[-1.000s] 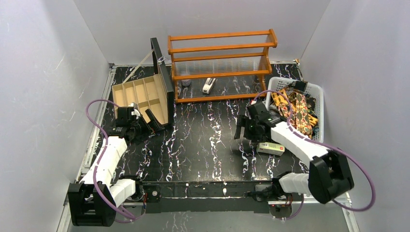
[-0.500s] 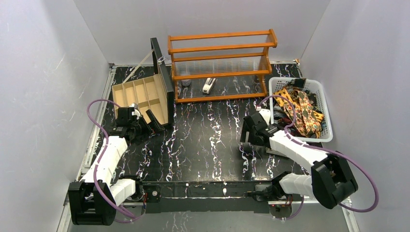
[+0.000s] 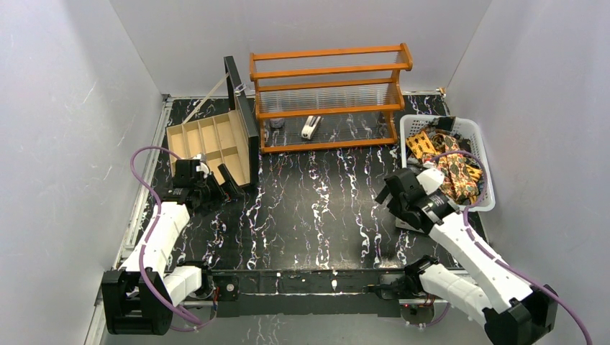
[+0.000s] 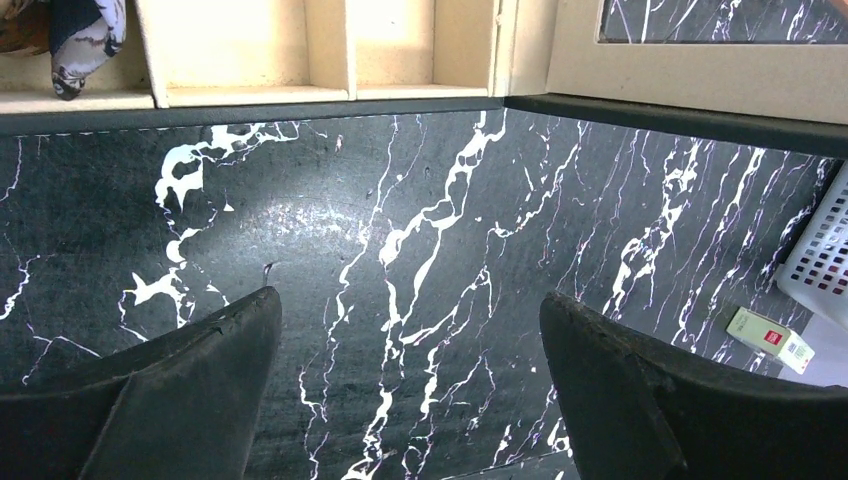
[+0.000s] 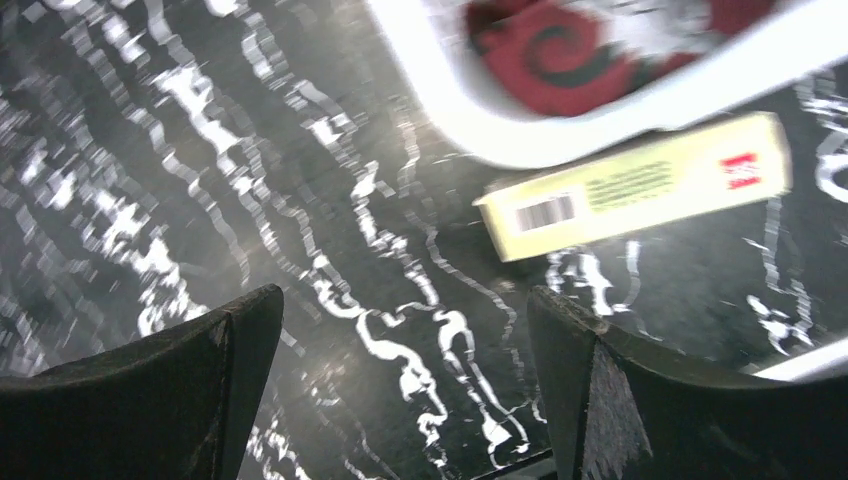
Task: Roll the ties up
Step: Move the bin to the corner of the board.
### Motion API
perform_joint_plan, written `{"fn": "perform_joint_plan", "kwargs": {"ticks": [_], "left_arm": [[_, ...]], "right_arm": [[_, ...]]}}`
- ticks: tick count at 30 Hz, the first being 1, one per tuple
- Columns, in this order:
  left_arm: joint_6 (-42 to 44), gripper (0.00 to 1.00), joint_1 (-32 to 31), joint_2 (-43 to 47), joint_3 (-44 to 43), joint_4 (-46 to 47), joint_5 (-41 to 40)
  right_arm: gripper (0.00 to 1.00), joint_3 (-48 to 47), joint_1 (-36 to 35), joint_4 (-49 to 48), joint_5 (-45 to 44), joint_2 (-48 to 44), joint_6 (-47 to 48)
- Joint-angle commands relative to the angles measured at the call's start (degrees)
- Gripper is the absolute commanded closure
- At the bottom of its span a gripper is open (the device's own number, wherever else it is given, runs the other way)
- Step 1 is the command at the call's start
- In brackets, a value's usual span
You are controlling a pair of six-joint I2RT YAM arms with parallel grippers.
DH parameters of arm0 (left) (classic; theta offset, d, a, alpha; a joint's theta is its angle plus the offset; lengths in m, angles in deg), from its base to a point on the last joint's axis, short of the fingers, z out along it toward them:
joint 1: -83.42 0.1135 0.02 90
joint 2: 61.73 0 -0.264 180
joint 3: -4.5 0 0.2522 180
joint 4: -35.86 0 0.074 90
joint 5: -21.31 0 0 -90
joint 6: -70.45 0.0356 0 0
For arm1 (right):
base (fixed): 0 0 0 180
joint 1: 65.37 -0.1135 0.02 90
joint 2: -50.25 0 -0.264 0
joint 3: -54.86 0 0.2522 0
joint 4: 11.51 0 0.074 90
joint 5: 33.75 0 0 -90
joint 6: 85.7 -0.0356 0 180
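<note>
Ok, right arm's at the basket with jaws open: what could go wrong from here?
1. The ties lie heaped and tangled in the basket; pulling one may drag others out or tip the basket.
2. The box lies on the table beside the basket's near rim, just ahead of the right jaws; a low approach could knock it or grab it instead of a tie.

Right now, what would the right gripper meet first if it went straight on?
Probably the marbled table, just beside the small box; nothing stands between the right gripper and it. Depth is unclear.
</note>
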Motion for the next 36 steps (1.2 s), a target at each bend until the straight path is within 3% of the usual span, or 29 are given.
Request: {"fn": "perform_joint_plan", "kwargs": {"ticks": [1,7,10,15,22,31,36], "left_arm": [[2.02,0.02,0.14,-0.06,-2.85,-2.81,0.35],[2.57,0.02,0.09,0.90,-3.51,-4.19,0.09],[2.52,0.02,0.10,1.48,-3.14,-4.47,-0.16],[3.06,0.02,0.09,1.37,-3.03,-4.65,-0.26],[3.73,0.02,0.11,0.88,-3.79,-5.04,-0.43],[3.49,0.02,0.11,0.18,-3.40,-4.27,-0.31],[3.30,0.02,0.10,-1.09,-2.35,-2.31,-2.23]], "right_arm": [[0.01,-3.51,7.88,8.72,-6.48,3.35,-4.19],[0.01,-2.40,21.40,-2.25,2.65,2.33,5.63],[0.01,-1.06,23.83,-12.84,8.45,2.61,12.26],[0.01,-0.96,26.34,-18.83,8.45,9.86,16.78],[0.01,-2.19,36.14,-31.77,18.38,17.58,25.35],[0.01,-9.12,36.60,-38.00,29.91,30.30,27.39],[0.01,-13.30,36.51,-31.26,33.07,30.31,28.50]]}}
